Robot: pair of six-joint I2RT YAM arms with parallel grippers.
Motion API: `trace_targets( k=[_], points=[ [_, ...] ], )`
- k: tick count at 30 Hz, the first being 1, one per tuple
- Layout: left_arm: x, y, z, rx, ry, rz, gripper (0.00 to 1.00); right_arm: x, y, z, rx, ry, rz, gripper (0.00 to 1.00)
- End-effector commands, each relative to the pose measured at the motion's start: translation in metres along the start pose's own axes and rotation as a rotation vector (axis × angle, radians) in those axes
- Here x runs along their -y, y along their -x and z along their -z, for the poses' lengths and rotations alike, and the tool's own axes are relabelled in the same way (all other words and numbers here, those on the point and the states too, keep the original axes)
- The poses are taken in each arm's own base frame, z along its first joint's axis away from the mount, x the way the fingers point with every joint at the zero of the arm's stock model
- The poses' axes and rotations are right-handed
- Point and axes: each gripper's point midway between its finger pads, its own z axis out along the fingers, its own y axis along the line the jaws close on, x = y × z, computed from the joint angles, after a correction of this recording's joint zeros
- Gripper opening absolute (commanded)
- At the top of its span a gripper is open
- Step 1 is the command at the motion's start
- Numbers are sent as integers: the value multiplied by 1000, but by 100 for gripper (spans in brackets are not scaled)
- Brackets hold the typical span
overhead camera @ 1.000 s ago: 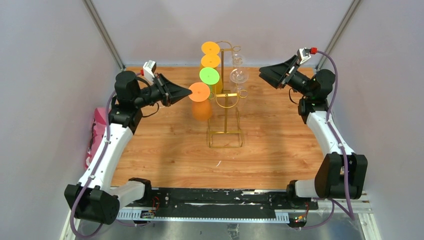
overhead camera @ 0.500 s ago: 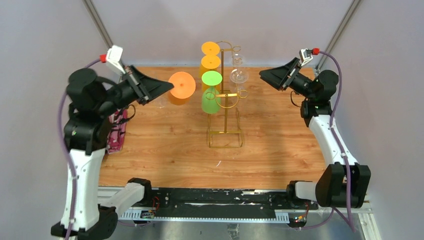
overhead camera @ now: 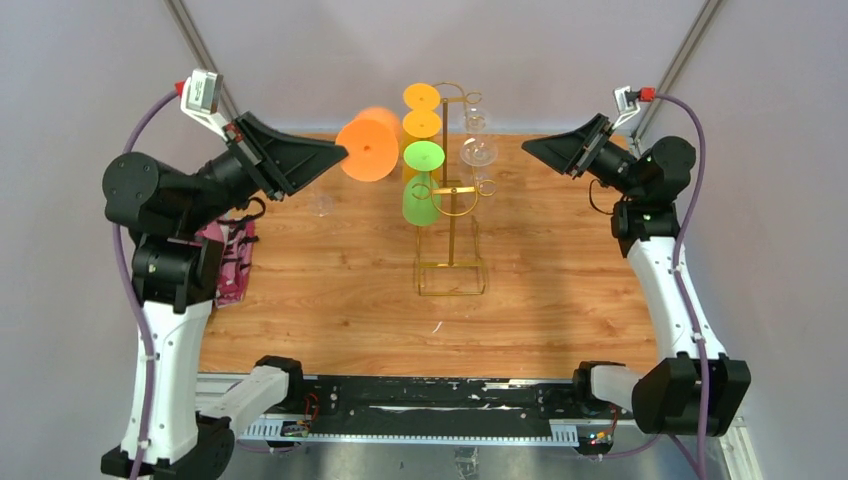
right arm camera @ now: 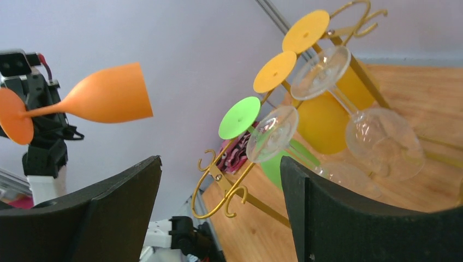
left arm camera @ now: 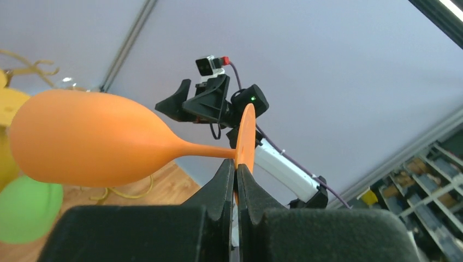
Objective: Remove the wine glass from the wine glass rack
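Since left jaws clamp its foot, the orange glass hangs sideways.
It's off the rack; right jaws gape wide, empty.

- Overhead: orange glass is smeared, so bowl and foot merge. Its foot's edge is partly behind the tips of the left gripper.
- Left wrist: bottom of that foot is buried between the fingers. Green glass and yellow glass are cut by the left edge. Only a curl of the rack shows.
- Small clear item near the desk's far-left corner is too small to identify.
- Pink thing at the desk's left edge is partly behind the left arm and can't be identified.
- Right wrist: rack base is out of frame. Clear glasses overlap, bowls hard to separate.
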Motion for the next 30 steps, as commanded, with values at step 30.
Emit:
trace_targets(
  k=[30],
  points=[
    [49,-73,-41,-393,-894,-683,0,-109,36,-4,-31,561,474,80]
  ],
)
